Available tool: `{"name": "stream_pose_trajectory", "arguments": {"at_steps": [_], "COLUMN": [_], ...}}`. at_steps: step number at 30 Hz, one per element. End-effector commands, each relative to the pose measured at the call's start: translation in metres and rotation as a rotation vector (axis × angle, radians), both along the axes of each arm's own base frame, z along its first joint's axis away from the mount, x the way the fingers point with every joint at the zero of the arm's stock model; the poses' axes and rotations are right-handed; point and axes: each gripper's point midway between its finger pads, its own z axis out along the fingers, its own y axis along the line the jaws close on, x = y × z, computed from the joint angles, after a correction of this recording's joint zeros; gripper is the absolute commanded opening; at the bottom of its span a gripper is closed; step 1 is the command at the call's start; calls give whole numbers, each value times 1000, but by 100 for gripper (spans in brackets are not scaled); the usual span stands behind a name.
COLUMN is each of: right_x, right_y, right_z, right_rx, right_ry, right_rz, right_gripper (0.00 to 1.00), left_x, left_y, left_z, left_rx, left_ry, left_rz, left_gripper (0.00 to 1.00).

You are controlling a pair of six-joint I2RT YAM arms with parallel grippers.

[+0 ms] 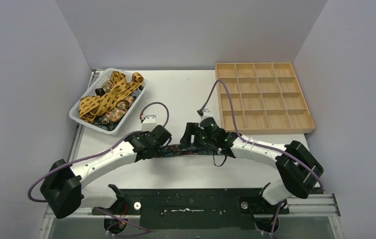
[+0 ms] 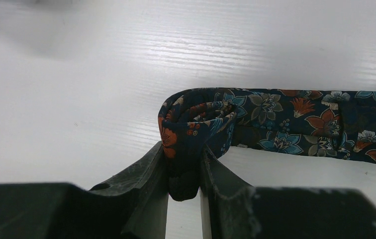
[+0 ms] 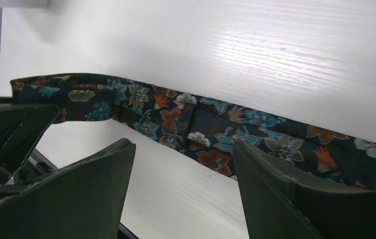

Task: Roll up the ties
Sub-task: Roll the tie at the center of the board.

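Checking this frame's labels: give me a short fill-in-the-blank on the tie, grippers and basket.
1. The left gripper is shut on the ___ end of the floral tie.
2. The right gripper stands ___ over that tie.
3. The basket holds ___ spotted ties.
Missing words: rolled; open; yellow.

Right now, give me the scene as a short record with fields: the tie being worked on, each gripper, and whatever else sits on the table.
tie in work: dark floral tie, lying along the table, one end curled into a small roll
left gripper: shut on the rolled end
right gripper: open, fingers either side of the flat strip; contact unclear
other ties: mustard-yellow ties piled in the white basket, far left
wooden tray: far right, divided into compartments, no tie seen in it
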Motion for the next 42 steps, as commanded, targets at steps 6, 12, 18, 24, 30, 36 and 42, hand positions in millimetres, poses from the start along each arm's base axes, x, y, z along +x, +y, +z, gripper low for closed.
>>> {"name": "stream_pose_trajectory", "arguments": {"at_steps": [6,12,18,24,30,36,42], "right_x": [25,26,27,27,30,35,36], "right_y": [-47,-57,-61,-62,-72,-86,-93], "right_z": [8,6,3,3,5,11,12], "right_rx": [55,81,89,112,125,132,130], "right_ry": [10,30,42,53,55,37,32], "right_rz": [-215,-237,-240,-248,-283,-327,-344], "right_gripper": [75,76,76,76,77,78,79], "left_x": [12,13,13,13,15,16,15], "left_y": [-24,-39,-38,-41,-54,-77,-97], "left_z": [22,20,24,15,-4,-26,-36], "left_rx": [198,334,468,502,497,453,372], "left_ry": [-100,-107,-109,-96,-70,-36,-10], "left_rz": [13,-9,-7,-23,-76,-119,-161], "left_gripper": [23,23,24,25,26,32,57]}}
